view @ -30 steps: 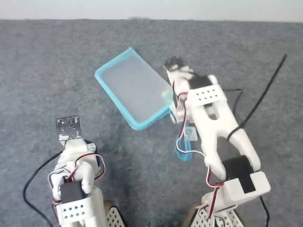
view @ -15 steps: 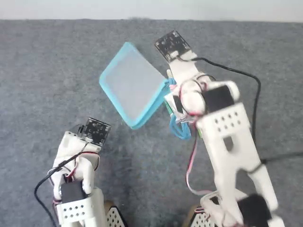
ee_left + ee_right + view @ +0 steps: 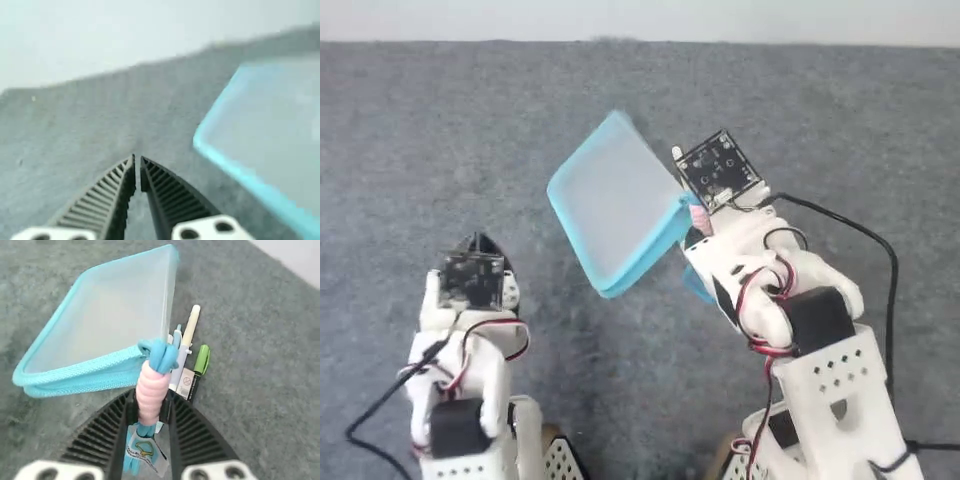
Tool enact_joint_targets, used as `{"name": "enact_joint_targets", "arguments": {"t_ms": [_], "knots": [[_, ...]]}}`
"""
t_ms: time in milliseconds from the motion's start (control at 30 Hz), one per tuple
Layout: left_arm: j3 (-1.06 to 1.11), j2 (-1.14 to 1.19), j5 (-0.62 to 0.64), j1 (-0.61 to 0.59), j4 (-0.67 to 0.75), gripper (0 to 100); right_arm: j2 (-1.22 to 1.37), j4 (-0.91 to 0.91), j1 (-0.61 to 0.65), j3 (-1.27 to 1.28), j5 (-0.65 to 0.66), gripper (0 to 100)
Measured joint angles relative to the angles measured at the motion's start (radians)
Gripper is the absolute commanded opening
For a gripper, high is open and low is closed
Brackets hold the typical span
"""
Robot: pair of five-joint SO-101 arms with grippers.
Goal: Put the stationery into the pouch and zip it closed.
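A translucent pouch [image 3: 615,200] with a turquoise zip border lies on the grey mat, also seen in the right wrist view as the pouch [image 3: 105,315]. My right gripper [image 3: 150,395] is shut on the pink zipper pull [image 3: 151,382], which carries a blue cord and a small tag. In the high view the pink pull [image 3: 698,214] peeks out under the right arm's camera board. A white pen [image 3: 189,335], a blue pen [image 3: 176,340] and a green marker [image 3: 201,360] lie side by side against the pouch's edge. My left gripper [image 3: 137,170] is shut on nothing, left of the pouch [image 3: 270,125].
The grey mat [image 3: 440,130] runs to a pale wall at the far edge. The left arm [image 3: 470,300] stands at the near left, the right arm [image 3: 800,330] at the near right with cables trailing from it.
The right arm has risen with the pull in its grip, turning and shifting the pouch rightward. The pens still lie beside it. The left arm's head rose.
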State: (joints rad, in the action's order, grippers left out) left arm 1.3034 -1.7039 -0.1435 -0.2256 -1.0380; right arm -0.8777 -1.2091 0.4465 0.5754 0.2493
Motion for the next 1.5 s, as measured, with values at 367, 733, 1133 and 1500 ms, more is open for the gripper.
{"name": "enact_joint_targets", "arguments": {"t_ms": [367, 733, 1133, 1500], "knots": [[-0.33, 0.77, 0.106, 0.08, 0.077, 23, 0.0, -0.032, 0.063, 0.0, 0.0, 0.7], [-0.176, 0.945, 0.115, 0.31, 0.333, 23, 0.069, -0.124, 0.132, -0.198, 0.0, 0.7], [-0.175, 0.942, 0.16, 0.336, 0.324, 24, 0.399, -0.336, 0.345, -0.551, 0.074, 0.7], [-0.133, 0.407, 0.112, 0.121, 0.107, 24, 0.238, -0.038, 0.276, -0.06, 0.086, 0.7]]}}
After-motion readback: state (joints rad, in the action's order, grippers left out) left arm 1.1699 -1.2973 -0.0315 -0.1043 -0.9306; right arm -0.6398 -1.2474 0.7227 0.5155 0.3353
